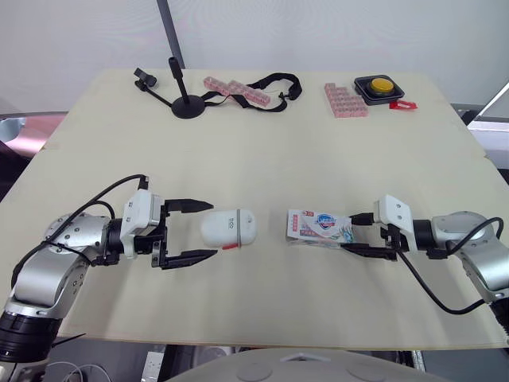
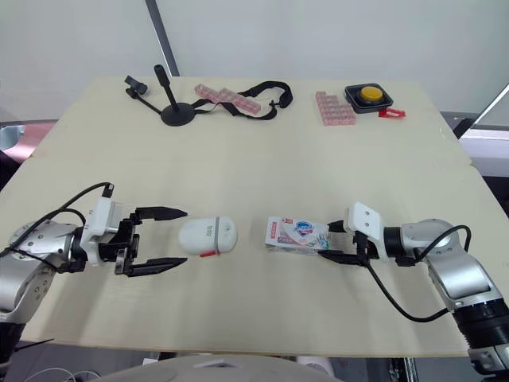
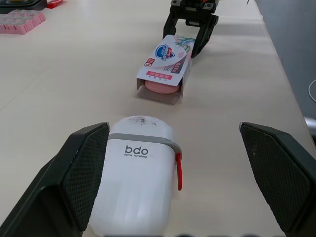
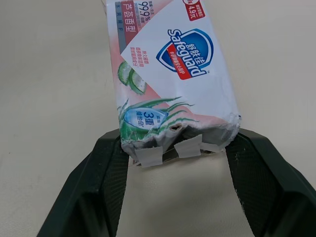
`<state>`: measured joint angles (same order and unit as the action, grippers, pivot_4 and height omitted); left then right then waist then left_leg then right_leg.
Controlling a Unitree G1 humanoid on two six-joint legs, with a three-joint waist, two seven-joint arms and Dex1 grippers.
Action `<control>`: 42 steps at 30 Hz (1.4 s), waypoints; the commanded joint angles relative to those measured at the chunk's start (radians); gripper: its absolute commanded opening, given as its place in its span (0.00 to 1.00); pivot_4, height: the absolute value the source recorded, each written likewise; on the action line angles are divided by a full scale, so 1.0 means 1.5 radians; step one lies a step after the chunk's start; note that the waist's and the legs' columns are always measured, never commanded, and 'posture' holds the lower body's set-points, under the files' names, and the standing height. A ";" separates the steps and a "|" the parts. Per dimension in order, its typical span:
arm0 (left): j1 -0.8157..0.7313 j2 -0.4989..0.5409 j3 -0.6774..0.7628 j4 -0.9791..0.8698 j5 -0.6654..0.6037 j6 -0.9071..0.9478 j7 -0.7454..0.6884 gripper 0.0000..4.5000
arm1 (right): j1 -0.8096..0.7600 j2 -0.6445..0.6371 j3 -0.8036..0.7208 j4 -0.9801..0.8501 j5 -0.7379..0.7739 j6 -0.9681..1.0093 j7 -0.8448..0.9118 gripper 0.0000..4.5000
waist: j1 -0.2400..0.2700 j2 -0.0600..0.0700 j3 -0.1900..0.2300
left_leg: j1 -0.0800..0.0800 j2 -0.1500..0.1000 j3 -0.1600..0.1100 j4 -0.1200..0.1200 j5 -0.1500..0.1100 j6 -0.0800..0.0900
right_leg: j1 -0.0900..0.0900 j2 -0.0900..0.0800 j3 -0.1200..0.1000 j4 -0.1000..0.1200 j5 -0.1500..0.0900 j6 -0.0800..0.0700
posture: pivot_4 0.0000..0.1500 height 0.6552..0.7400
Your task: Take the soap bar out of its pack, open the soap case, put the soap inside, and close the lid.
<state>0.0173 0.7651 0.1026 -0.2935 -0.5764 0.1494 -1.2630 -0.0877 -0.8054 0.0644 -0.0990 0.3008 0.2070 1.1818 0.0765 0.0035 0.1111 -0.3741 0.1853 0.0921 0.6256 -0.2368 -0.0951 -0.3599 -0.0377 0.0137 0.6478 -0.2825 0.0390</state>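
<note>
On the table (image 1: pixel 278 143), left gripper (image 1: pixel 210 229) wide — right gripper (image 1: pixel 347 233) pinches soap pack (image 1: pixel 318 227) (end).

you have a pale beige table (image 1: pixel 262 151) in front of you. take its middle as the clock's centre. the white soap case (image 1: pixel 228 228) lies on its side at about 7 o'clock. the soap pack (image 1: pixel 318 227) lies flat at about 5, apart from the case. along the far edge you see a black stand (image 1: pixel 188 107) at 11 and a strip of pink blocks (image 1: pixel 235 90) near 12, with a black strap (image 1: pixel 274 83) touching it. a pink block slab (image 1: pixel 344 101) sits at 1. just beside it are a black box with a yellow button (image 1: pixel 379 87) and a red tag (image 1: pixel 402 105).
</note>
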 commanded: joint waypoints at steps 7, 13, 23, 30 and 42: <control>0.005 0.006 0.008 -0.024 -0.006 0.001 -0.005 1.00 | -0.015 0.003 -0.007 -0.007 0.003 -0.008 -0.001 0.67 | 0.000 0.000 0.000 | 0.000 0.000 0.000 0.000 0.000 0.000 | 0.000 0.000 0.000 0.000 0.000 0.000 | 1.00 1.00; 0.003 0.005 0.007 -0.023 -0.004 0.003 -0.003 1.00 | -0.030 -0.007 -0.014 -0.026 0.010 0.002 0.004 0.67 | 0.000 0.000 0.000 | 0.000 0.000 0.000 0.000 0.000 0.000 | 0.000 0.000 0.000 0.000 0.000 0.000 | 1.00 1.00; 0.002 0.001 0.000 -0.022 -0.001 0.006 0.000 1.00 | -0.042 -0.046 -0.033 -0.103 0.047 0.069 0.018 0.67 | 0.001 0.000 0.000 | 0.000 0.000 0.000 0.000 0.000 0.000 | 0.000 0.000 0.000 0.000 0.000 0.000 | 1.00 1.00; -0.001 0.002 -0.005 -0.021 0.000 0.004 -0.006 1.00 | -0.033 -0.076 -0.059 -0.124 0.063 0.079 0.031 0.67 | 0.001 0.000 0.000 | 0.000 0.000 0.000 0.000 0.000 0.000 | 0.000 0.000 0.000 0.000 0.000 0.000 | 1.00 1.00; -0.013 -0.003 -0.015 -0.011 0.004 0.003 -0.008 1.00 | -0.017 -0.050 -0.026 -0.051 0.022 0.005 0.031 0.67 | -0.001 0.000 0.000 | 0.000 0.000 0.000 0.000 0.000 0.000 | 0.000 0.000 0.000 0.000 0.000 0.000 | 1.00 1.00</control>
<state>0.0051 0.7591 0.0751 -0.2957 -0.5707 0.1642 -1.2730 -0.1102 -0.8835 0.0316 -0.1715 0.3390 0.2418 1.2288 0.0751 0.0034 0.1111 -0.3741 0.1857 0.0921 0.6255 -0.2368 -0.0951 -0.3600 -0.0371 0.0138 0.6480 -0.2825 0.0389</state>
